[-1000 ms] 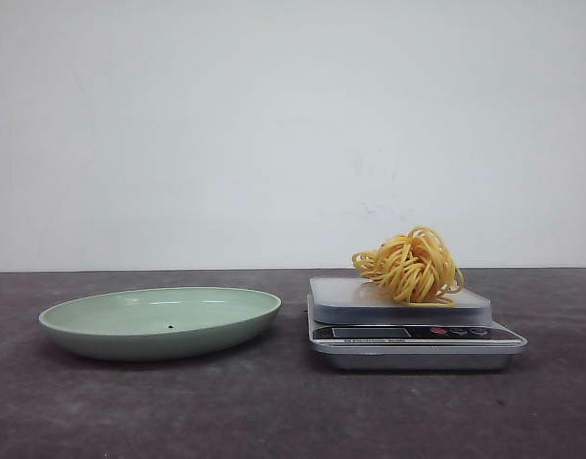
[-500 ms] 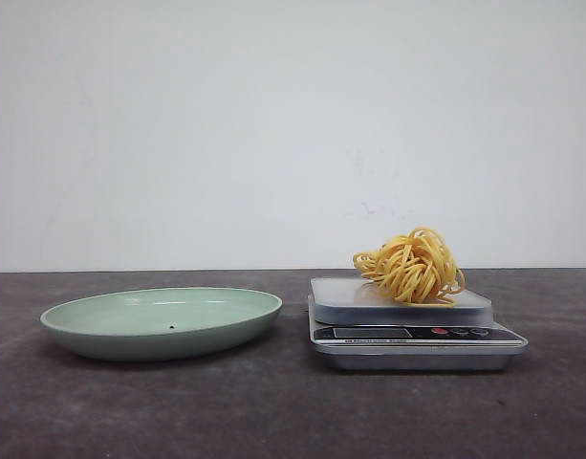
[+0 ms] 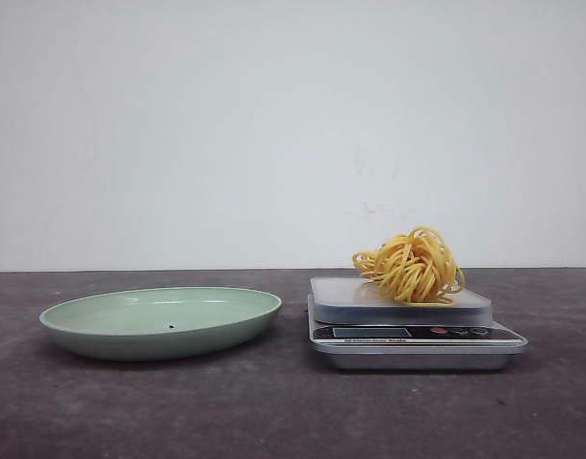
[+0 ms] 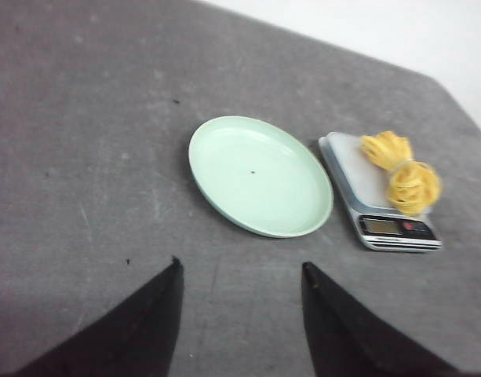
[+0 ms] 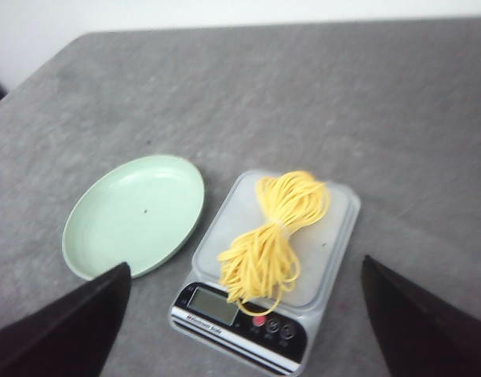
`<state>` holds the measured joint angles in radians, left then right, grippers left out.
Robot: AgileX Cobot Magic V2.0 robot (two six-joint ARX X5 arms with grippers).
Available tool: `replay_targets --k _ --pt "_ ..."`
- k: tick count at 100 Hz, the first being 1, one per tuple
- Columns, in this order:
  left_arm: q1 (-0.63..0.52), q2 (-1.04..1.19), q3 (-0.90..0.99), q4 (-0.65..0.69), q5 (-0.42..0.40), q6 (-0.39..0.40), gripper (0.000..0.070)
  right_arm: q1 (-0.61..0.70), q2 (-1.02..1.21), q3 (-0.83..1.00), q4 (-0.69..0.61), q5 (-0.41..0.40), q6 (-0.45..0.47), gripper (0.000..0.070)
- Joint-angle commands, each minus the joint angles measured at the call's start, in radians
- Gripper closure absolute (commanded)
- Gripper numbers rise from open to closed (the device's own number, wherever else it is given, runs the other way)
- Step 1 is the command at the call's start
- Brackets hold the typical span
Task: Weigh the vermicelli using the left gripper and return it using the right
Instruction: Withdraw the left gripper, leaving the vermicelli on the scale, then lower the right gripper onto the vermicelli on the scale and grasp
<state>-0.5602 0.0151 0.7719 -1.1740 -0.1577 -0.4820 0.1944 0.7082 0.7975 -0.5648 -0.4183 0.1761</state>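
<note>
The vermicelli (image 3: pixel 410 265), a yellow nest of thin strands, rests on the platform of a silver kitchen scale (image 3: pixel 369 304) at the right of the table. It shows too in the left wrist view, vermicelli (image 4: pixel 401 171) on the scale (image 4: pixel 346 174), and in the right wrist view, vermicelli (image 5: pixel 275 236) on the scale (image 5: pixel 334 236). The pale green plate (image 3: pixel 161 321) lies empty to the scale's left. My left gripper (image 4: pixel 238 265) is open, high above bare table, well short of the plate (image 4: pixel 260 174). My right gripper (image 5: pixel 246 265) is open wide, high above the table, back from the scale, holding nothing.
The dark grey tabletop (image 3: pixel 273 411) runs back to a white wall. The scale's display and buttons (image 5: pixel 248 314) face the front edge. Neither arm appears in the front view.
</note>
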Motion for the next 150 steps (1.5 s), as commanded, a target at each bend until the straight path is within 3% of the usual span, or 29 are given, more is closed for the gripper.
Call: replay_targets --k 1,19,42,71,85,125,150 --pt "-0.004 0.007 0.005 0.039 -0.001 0.021 0.0431 0.031 0.057 0.02 0.025 0.009 0.056 0.0095" --pt "-0.005 0.016 0.001 0.114 -0.032 0.074 0.0431 0.129 0.252 0.051 0.072 0.062 0.103 0.0095" --pt "-0.005 0.019 0.001 0.111 -0.043 0.079 0.0431 0.234 0.53 0.197 0.073 0.117 0.109 0.0095" --pt "-0.005 0.019 0.001 0.088 -0.017 0.078 0.0431 0.257 0.78 0.399 -0.031 0.189 0.15 0.0098" --pt "-0.005 0.019 0.001 0.088 -0.018 0.078 0.0431 0.257 0.861 0.436 -0.072 0.237 0.15 0.0153" --pt "-0.005 0.018 0.001 0.087 -0.011 0.079 0.0431 0.255 1.013 0.438 -0.053 0.293 0.156 0.0166" --pt "-0.005 0.019 0.001 0.081 -0.002 0.078 0.0431 0.254 1.026 0.438 -0.011 0.296 0.181 0.0272"
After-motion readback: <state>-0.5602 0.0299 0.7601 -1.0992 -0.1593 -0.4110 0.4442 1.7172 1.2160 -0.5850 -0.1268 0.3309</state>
